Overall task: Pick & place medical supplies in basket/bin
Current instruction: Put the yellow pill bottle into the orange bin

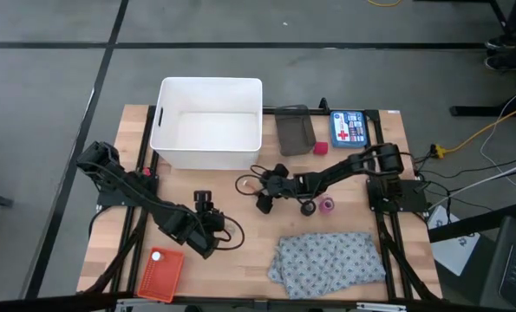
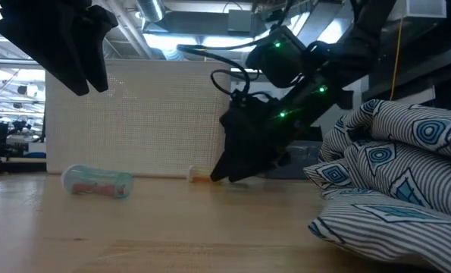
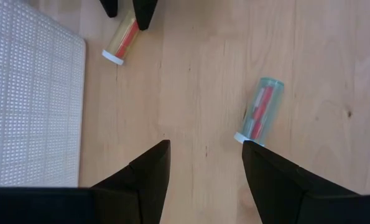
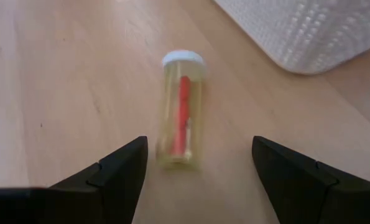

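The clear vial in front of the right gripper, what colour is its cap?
White cap on the clear vial holding a red stick; the right wrist view shows it best.

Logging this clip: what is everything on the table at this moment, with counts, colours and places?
tub: one, white, far left-centre of the table
vials: two, clear with red contents, lying on the wood near the tub
container: one, dark grey, right of the tub
box: one, blue with a red cross, far right
block: one, red, beside the container
pink roll: one, mid-right
dark roll: one, beside the pink roll
cloth: one, grey patterned, near right
basket: one, orange, near left
left tool: open, above the wood
right tool: open, a vial just ahead
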Tool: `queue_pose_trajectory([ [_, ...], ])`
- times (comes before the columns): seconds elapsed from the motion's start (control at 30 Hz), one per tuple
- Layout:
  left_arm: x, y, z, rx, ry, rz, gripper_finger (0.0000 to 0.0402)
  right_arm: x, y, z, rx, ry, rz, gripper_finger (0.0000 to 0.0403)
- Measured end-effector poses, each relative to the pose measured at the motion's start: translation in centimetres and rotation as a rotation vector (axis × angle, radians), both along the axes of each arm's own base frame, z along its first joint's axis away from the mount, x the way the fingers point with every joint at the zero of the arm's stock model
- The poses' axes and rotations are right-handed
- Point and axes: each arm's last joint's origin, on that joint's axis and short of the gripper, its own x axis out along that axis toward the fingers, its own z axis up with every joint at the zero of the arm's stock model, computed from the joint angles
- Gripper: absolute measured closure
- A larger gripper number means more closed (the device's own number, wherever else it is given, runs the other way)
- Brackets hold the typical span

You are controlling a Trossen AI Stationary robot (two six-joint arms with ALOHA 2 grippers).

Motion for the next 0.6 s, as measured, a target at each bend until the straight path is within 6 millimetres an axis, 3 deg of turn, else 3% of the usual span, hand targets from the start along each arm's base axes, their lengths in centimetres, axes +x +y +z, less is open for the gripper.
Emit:
queue_pose_trajectory([
  [0.37, 0.01, 0.0, -0.01, 0.0, -0.001, 0.001, 0.0203, 0.26, 0.08, 0.17, 0.002, 0.003, 0.014, 0.012],
  [0.6, 0.01, 0.0, -0.02, 0.0, -0.001, 0.001, 0.0203, 0.26, 0.08, 0.17, 0.004, 0.002, 0.012, 0.0181],
])
